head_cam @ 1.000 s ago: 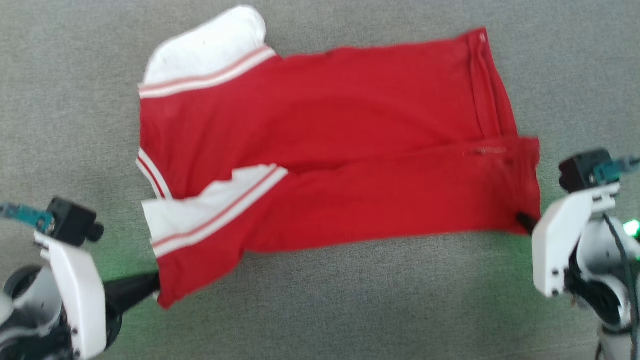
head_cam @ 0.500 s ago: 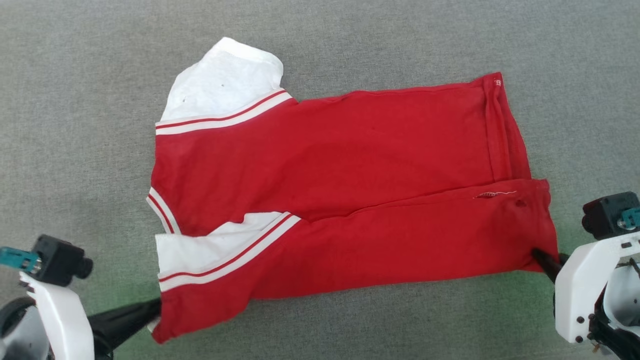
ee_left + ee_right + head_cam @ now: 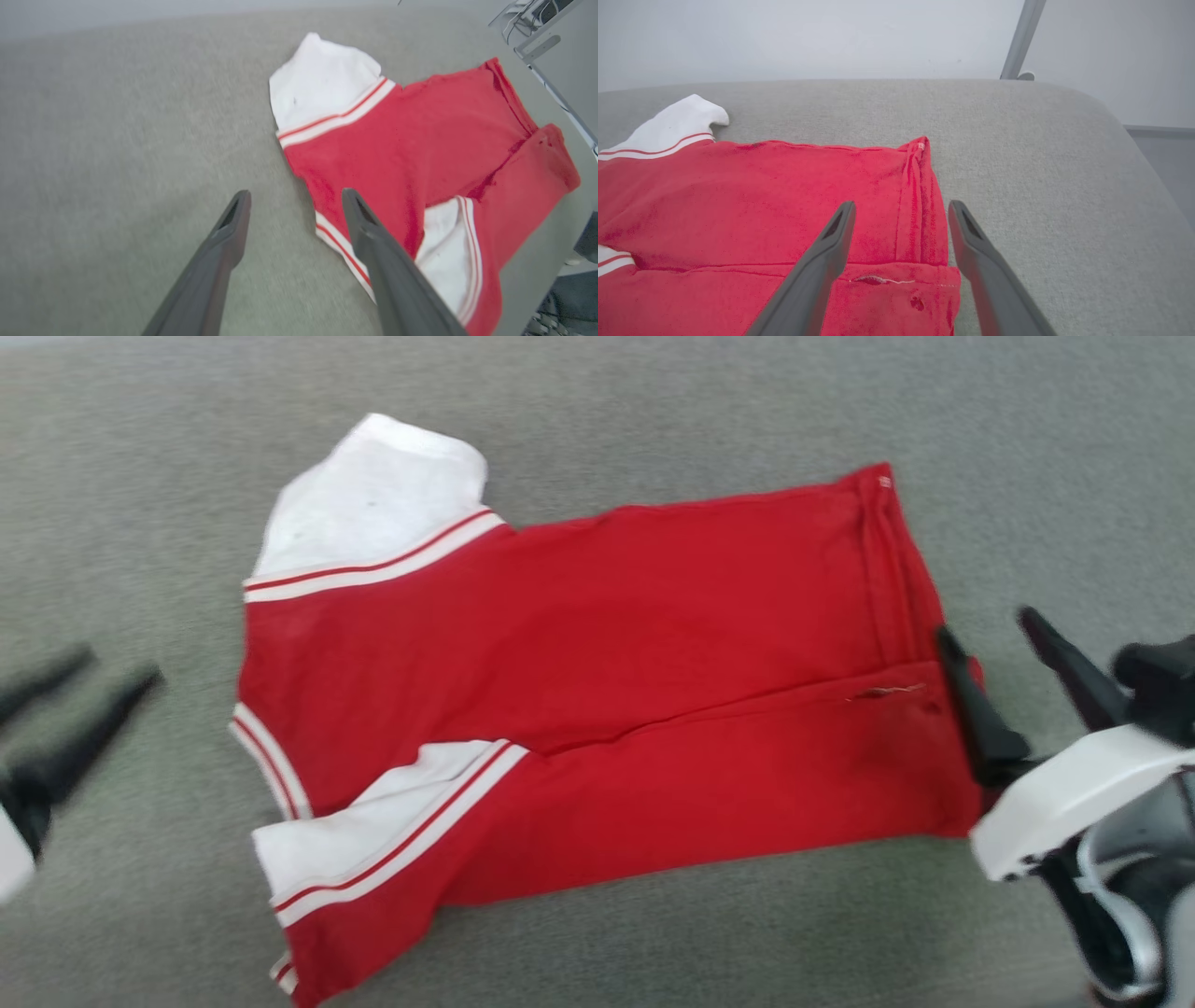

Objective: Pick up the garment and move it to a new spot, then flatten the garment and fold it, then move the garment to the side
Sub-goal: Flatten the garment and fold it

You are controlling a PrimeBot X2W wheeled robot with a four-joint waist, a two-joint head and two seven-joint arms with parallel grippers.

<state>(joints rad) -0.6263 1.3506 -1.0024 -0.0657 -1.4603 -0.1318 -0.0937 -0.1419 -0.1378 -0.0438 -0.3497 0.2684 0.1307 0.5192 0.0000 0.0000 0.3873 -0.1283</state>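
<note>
We see the garment (image 3: 597, 691) lying spread on the grey padded surface (image 3: 653, 933), with its near long edge and near white sleeve already turned over onto the middle. Our left gripper (image 3: 121, 665) hangs open and empty near the sleeve end, and our right gripper (image 3: 984, 623) is open and empty at the hem end. We judge the placing, flattening and one lengthwise fold done; the far side's fold, any further folding and the move aside remain.

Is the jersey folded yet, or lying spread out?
Partly folded. The garment has its near side turned over its body, one white sleeve on top of the red; the far sleeve sticks out flat.
</note>
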